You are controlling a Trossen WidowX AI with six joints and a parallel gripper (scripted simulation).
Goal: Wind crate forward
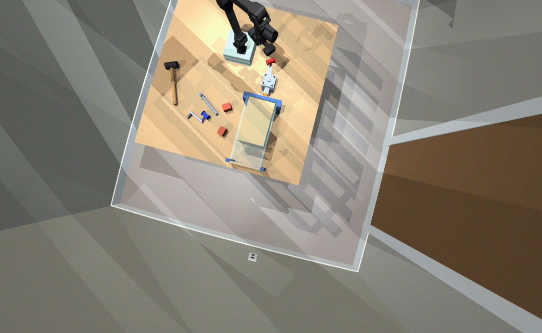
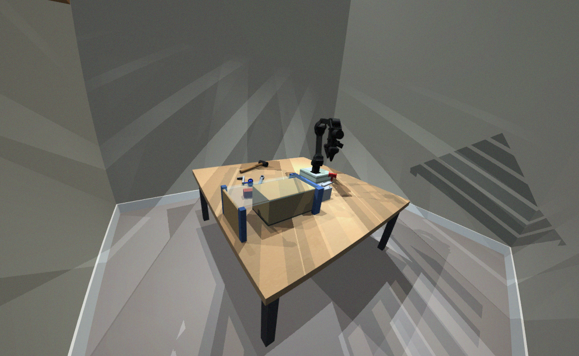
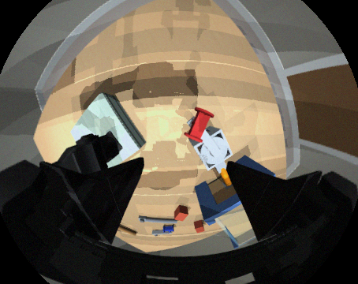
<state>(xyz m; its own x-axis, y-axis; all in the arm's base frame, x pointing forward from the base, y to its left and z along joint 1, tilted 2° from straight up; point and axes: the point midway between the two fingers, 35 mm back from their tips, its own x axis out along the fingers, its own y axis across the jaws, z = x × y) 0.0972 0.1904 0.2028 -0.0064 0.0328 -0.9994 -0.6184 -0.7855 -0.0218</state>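
Note:
My gripper (image 1: pixel 269 51) (image 2: pixel 331 157) (image 3: pixel 187 164) is open and empty, raised above the red grip (image 1: pixel 270 61) (image 2: pixel 332 176) (image 3: pixel 200 124) and apart from it. That grip's metal crank arm sits on top of the grey winch (image 1: pixel 268 86) (image 2: pixel 326 193) and points toward the arm's base side. An orange strap piece (image 1: pixel 266 94) (image 3: pixel 225 177) shows between winch and rack. The tan crate (image 1: pixel 257 122) (image 2: pixel 282 204) sits flat in the cubby, its front at the blue steel frame (image 1: pixel 261 97) (image 2: pixel 318 201) (image 3: pixel 218 213). Whether they touch cannot be told; the frame hides the contact.
A mallet (image 1: pixel 174 84) (image 2: pixel 251 167), a wrench (image 1: pixel 208 104) (image 3: pixel 159 219), a blue-gripped crank (image 1: pixel 205 115) (image 2: pixel 250 182) (image 3: pixel 168 228) and two red blocks (image 1: pixel 227 107) (image 1: pixel 221 130) (image 3: pixel 181 213) (image 3: pixel 199 226) lie beside the cubby. The arm stands on a pale plinth (image 1: pixel 237 58) (image 3: pixel 96 118).

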